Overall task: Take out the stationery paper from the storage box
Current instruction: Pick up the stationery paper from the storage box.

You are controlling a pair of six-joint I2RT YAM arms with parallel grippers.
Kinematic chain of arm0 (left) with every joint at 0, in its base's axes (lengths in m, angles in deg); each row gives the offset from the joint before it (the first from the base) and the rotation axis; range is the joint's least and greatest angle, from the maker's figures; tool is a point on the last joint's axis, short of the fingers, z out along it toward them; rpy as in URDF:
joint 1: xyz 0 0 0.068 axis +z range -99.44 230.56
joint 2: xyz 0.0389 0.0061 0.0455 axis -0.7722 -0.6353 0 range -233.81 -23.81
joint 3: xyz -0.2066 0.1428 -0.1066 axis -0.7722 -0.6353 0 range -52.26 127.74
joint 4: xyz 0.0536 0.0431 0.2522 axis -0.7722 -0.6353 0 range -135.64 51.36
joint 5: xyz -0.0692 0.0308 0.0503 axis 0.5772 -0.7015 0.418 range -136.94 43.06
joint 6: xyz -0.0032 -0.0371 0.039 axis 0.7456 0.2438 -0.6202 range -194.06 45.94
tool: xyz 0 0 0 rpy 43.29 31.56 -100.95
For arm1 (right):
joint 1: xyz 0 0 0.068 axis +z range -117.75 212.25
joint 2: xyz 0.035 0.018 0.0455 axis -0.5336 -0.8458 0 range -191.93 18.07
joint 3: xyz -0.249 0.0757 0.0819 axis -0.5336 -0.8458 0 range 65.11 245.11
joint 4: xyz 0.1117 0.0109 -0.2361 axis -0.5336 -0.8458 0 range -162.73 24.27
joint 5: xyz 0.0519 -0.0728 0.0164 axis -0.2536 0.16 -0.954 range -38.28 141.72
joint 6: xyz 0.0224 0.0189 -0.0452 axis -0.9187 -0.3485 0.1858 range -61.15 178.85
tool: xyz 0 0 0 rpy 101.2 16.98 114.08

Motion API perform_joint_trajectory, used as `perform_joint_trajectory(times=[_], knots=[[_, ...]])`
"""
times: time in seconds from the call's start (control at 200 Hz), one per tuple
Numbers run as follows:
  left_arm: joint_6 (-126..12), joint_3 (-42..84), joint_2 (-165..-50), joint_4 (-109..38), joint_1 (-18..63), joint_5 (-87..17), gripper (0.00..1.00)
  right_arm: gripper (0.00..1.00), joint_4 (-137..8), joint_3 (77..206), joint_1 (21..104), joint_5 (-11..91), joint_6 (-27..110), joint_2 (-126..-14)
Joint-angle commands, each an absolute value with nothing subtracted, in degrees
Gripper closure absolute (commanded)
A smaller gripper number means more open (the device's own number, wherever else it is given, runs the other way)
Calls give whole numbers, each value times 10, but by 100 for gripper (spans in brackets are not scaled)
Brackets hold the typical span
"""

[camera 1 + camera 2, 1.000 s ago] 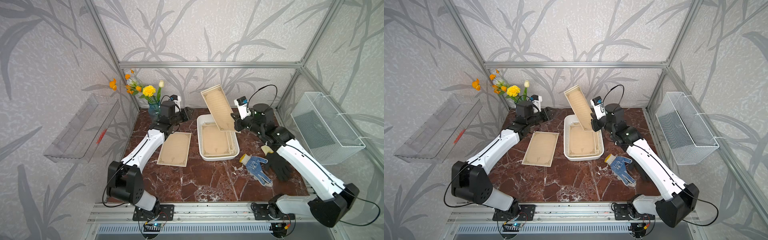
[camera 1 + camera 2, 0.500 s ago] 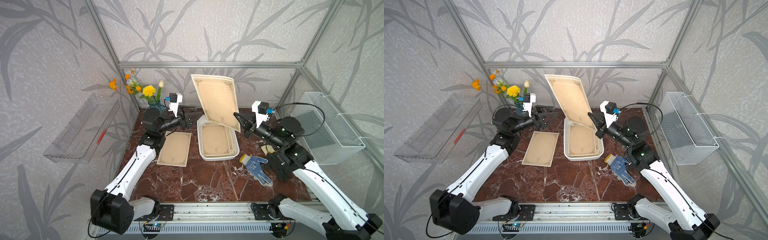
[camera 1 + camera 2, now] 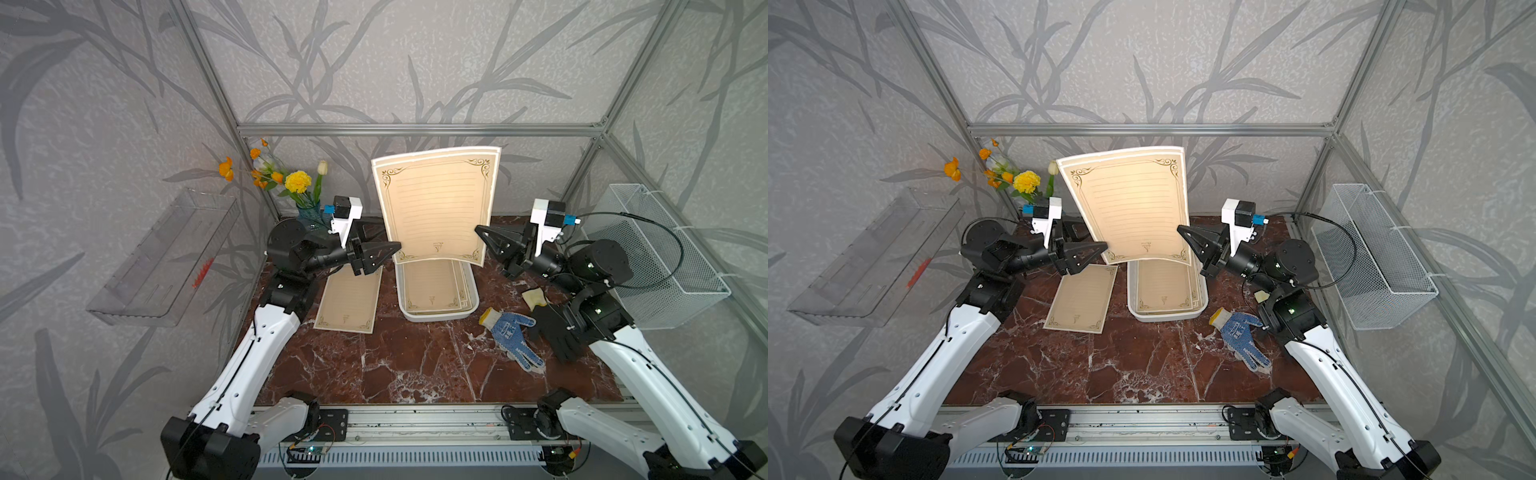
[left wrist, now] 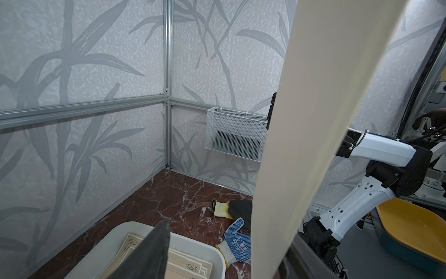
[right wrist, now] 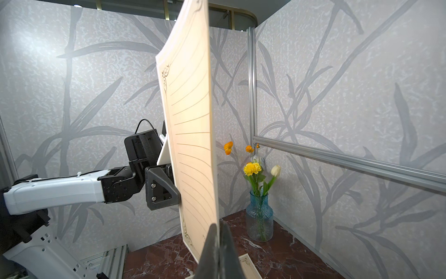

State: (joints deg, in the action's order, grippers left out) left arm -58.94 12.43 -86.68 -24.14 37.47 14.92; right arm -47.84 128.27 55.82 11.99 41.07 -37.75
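Note:
My right gripper (image 3: 478, 229) (image 3: 1180, 229) (image 5: 218, 241) is shut on the lower right corner of a tan stationery paper (image 3: 436, 208) (image 3: 1133, 208) (image 5: 190, 135) and holds it upright above the storage box (image 3: 432, 318) (image 3: 1167, 318) (image 4: 205, 244). My left gripper (image 3: 384, 255) (image 3: 1092, 257) (image 4: 225, 261) stands open at the sheet's lower left edge, and in the left wrist view the sheet (image 4: 301, 145) passes between its fingers (image 4: 154, 253). More sheets (image 3: 432, 286) lie in the white box. Another sheet (image 3: 349, 299) lies flat on the table left of the box.
A blue dotted glove (image 3: 511, 336) and a black glove (image 3: 557, 336) lie right of the box, under the right arm. A vase of flowers (image 3: 307, 203) stands at the back left. A wire basket (image 3: 660, 257) hangs on the right wall, a clear shelf (image 3: 166, 257) on the left.
The right arm has drawn back and swung the held sheet to face front, higher above the box. The left gripper has risen higher, opened, and come to the sheet's left edge.

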Motion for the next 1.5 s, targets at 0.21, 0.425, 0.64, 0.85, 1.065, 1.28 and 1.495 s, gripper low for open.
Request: perform_joint_trajectory(times=[0.21,0.425,0.64,0.85,1.065,1.28,1.495], knots=[[-507,192,-868,-172,375,233,52,100,-438,1311,555,53,353,-390],[-496,206,-862,-171,367,236,66,100,-405,1302,554,47,331,-401],[-493,202,-863,-175,363,230,80,100,-389,1294,554,47,322,-406],[-486,197,-867,-172,364,212,82,100,-385,1284,555,53,321,-405],[-465,199,-874,-151,364,213,94,100,-391,1279,554,51,324,-408],[-453,196,-881,-154,364,191,100,100,-390,1268,554,56,327,-416],[-561,248,-901,-382,391,123,100,56,-498,1285,555,129,378,-421]])
